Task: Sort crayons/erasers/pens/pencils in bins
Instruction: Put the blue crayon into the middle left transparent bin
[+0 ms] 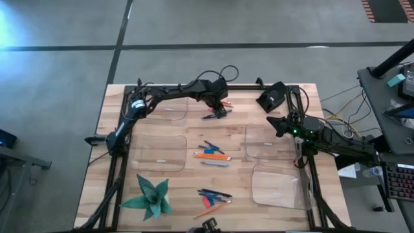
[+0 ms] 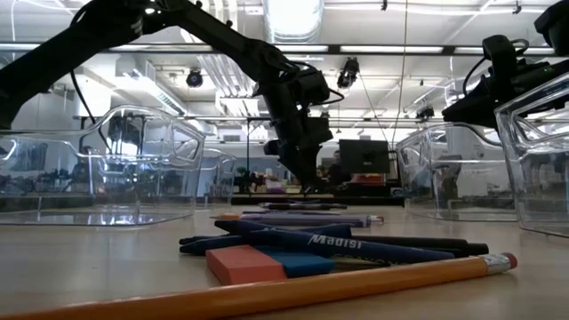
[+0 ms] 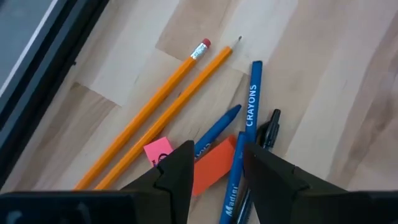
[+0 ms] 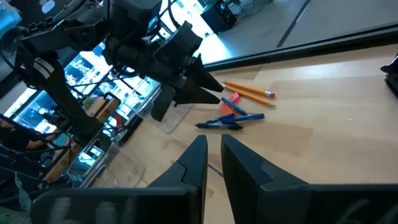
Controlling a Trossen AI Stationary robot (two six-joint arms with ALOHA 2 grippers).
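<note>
1. Far left of the table, two clear bins sit empty, one behind the other, with a green leafy plant at the near corner

2. The left gripper has reached across to the far middle and hangs right over a small heap. Its jaws are parted and empty, straddling the things but gripping nothing that I can see

3. From its wrist camera, the heap lies directly under the fingers: a pink-red eraser sits between them, a blue crayon marked CRAYONS runs lengthwise through the gap, and a dark pen lies beside it. Two orange pencils slant away to one side, nearly parallel with a narrow gap between them

4. The crayon's long axis runs roughly along the jaw gap, not across it, so I'd judge a clean pinch wants either the eraser or a wrist turn first

5. Two more heaps wait mid-table and at the near edge

6. On the right, the right gripper hovers closed and empty beside two more bins, well apart from the far heap; the left arm is clearly nearer
</note>
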